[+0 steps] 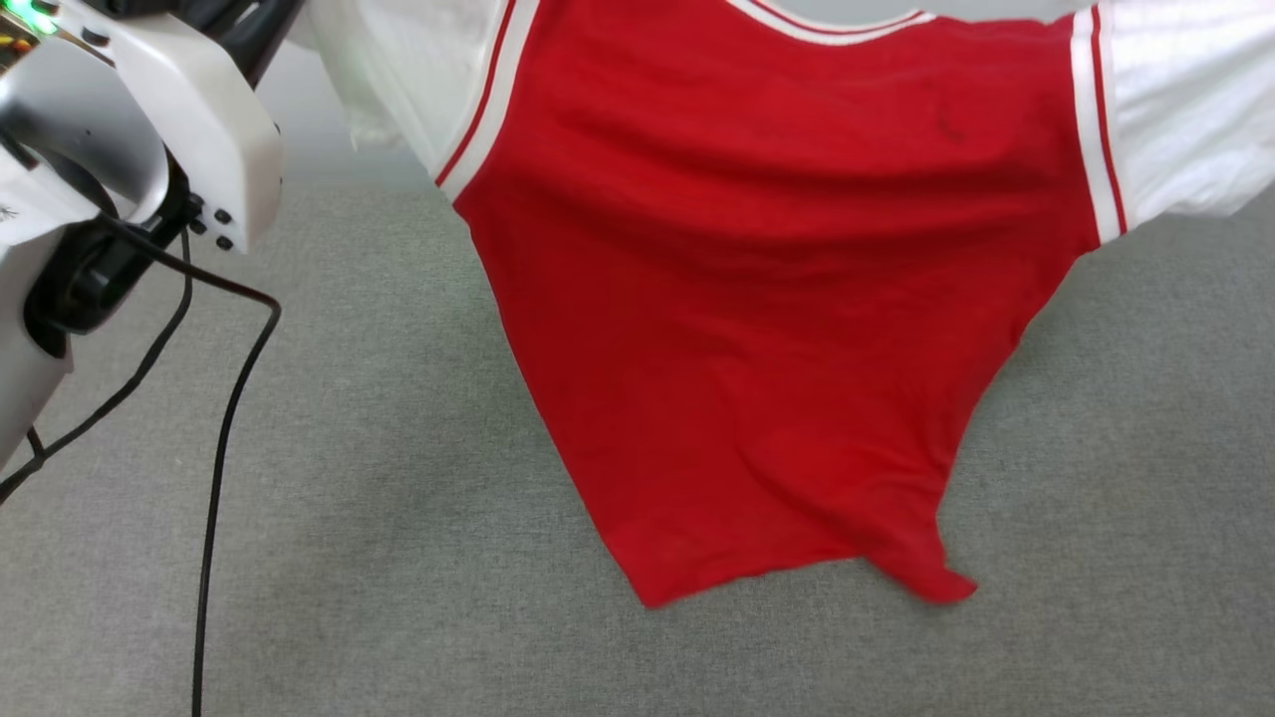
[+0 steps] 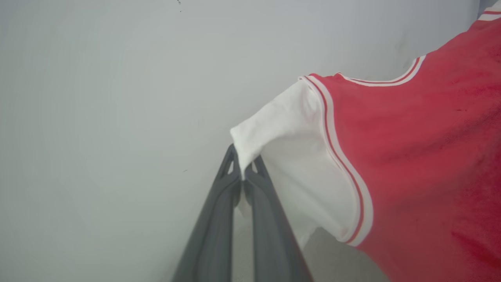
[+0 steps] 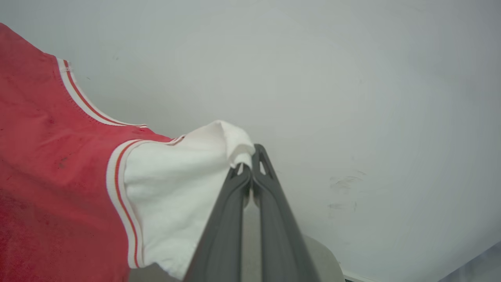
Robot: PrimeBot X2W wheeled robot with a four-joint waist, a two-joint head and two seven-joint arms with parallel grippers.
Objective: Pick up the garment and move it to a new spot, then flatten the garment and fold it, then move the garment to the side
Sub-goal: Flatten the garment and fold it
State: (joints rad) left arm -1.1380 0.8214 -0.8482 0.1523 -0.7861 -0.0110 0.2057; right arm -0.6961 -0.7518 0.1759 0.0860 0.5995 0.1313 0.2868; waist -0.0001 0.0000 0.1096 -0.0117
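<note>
I hold the garment (image 1: 757,299) aloft, left jaws and right jaws each pinched tight on a white sleeve (image 2: 274,125); next, I judge, lower it evenly onto the bench (image 1: 379,578).

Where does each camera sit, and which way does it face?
Head view: on the head, facing down at the red jersey shirt with white sleeves held over the grey fabric surface; a pale left arm shows.
Left wrist view: on the left wrist, facing the pale wall; left gripper pinches a sleeve.
Right wrist view: mirrored; right gripper pinches the other sleeve.
Shared: both wrist views show the shirt's striped collar.
</note>
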